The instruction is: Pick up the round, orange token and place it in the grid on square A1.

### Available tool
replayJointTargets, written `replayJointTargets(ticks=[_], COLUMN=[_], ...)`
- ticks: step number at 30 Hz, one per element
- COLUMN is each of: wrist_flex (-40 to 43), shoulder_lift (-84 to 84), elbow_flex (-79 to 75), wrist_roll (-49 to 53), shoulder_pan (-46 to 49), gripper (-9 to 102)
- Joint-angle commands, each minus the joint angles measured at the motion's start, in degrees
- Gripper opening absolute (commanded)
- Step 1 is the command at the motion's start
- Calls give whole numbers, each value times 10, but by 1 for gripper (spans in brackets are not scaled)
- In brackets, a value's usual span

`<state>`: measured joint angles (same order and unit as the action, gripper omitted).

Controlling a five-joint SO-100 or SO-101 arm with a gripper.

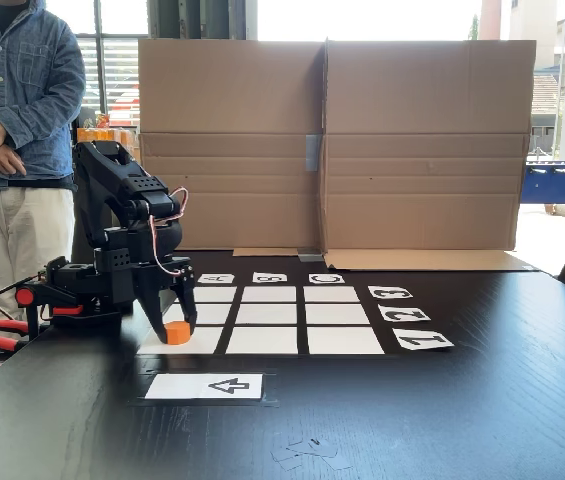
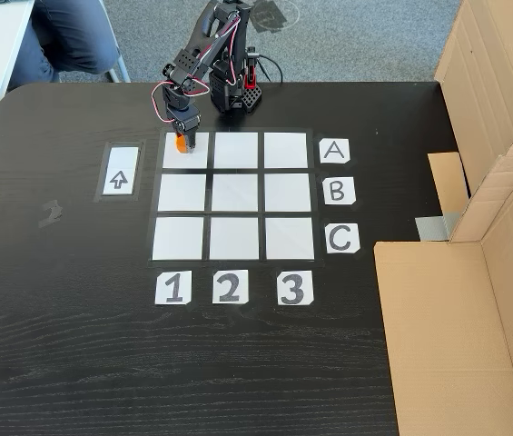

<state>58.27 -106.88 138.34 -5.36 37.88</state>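
Resting on square A1 (image 2: 186, 151), the corner rectangle of the grid (image 2: 234, 193) nearest the arm's base, the token (image 1: 178, 332) is being gripped between the claw's fingers, the gripper (image 1: 174, 322) being closed around it. The arrow card (image 1: 205, 386) is being left untouched toward the desk's edge beside the grid.

From my feed, the grid (image 2: 233, 191) sits mid-counter (image 2: 74, 345), with the arrow card (image 2: 120, 171) just off its left side in the top-down fixed view. The token (image 1: 178, 332) rests on square A1 (image 2: 186, 156) (the corner nearest the arm's base), between the fingers of the pincer (image 1: 174, 325). Cardboard walls (image 1: 332, 140) stand behind the grid in the front fixed view, and a person (image 1: 12, 130) stands behind the arm.
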Motion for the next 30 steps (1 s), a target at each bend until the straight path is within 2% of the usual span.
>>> replayJointTargets(ticks=[1, 5, 30], wrist_flex=[-6, -4, 51], shoulder_lift=[9, 5, -100], elbow_flex=[7, 6, -54], wrist_roll=[-4, -2, -4], shoulder_pan=[-11, -10, 38], gripper=[16, 20, 26])
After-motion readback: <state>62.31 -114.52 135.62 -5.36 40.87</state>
